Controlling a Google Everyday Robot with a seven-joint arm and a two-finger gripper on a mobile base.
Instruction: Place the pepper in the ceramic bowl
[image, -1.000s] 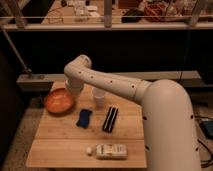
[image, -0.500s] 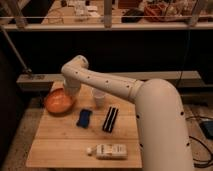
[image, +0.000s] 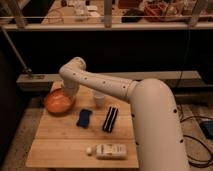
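Note:
The ceramic bowl (image: 57, 102) is wide, shallow and glossy orange-brown, and sits at the back left of the wooden table (image: 60, 145). My white arm reaches in from the right, bends at its end (image: 73, 70) and points down. The gripper (image: 69, 95) hangs over the bowl's right rim, mostly hidden behind the arm's last link. The pepper is not in view; I cannot tell whether it is in the gripper or in the bowl.
A small white cup (image: 99, 98) stands right of the bowl. A blue object (image: 83, 118) and a black-and-white striped bar (image: 110, 119) lie mid-table. A white bottle (image: 106, 150) lies near the front edge. A dark counter and railing run behind.
The arm's end has swung a little to the left, bringing the gripper closer over the bowl. The things on the table have not moved.

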